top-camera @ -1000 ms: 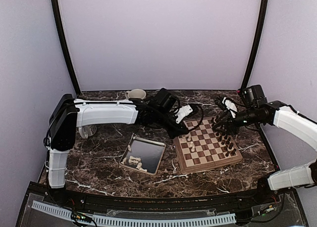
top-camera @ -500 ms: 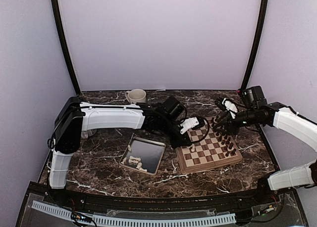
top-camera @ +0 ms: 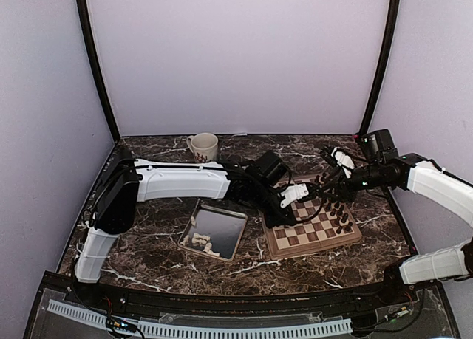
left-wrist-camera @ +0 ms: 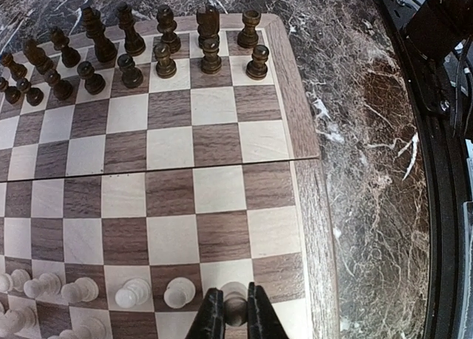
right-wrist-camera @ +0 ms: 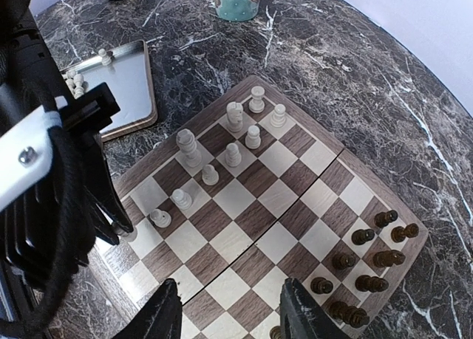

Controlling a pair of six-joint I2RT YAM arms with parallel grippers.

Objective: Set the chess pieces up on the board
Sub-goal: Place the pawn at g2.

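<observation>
The board (top-camera: 318, 247) lies right of centre, with dark brown pieces (top-camera: 336, 206) along its right side. My left gripper (top-camera: 275, 221) reaches over its left side. In the left wrist view it (left-wrist-camera: 235, 317) is shut on a cream-white pawn (left-wrist-camera: 235, 298), held at the second-row square one in from the tan border (left-wrist-camera: 299, 110). More white pawns (left-wrist-camera: 179, 292) stand in a row beside it. In the right wrist view the held pawn (right-wrist-camera: 127, 232) ends a line of white pieces (right-wrist-camera: 210, 174). My right gripper (right-wrist-camera: 230, 317) hovers open and empty above the dark pieces.
A silver tray (top-camera: 218, 222) left of the board holds several loose white pieces (top-camera: 201, 241); it also shows in the right wrist view (right-wrist-camera: 129, 88). A cream mug (top-camera: 203, 143) stands at the back. Dark pieces (left-wrist-camera: 133, 51) fill the far rows.
My left gripper has moved along the board's left side toward the near end, carrying the white pawn. The right arm has stayed still.
</observation>
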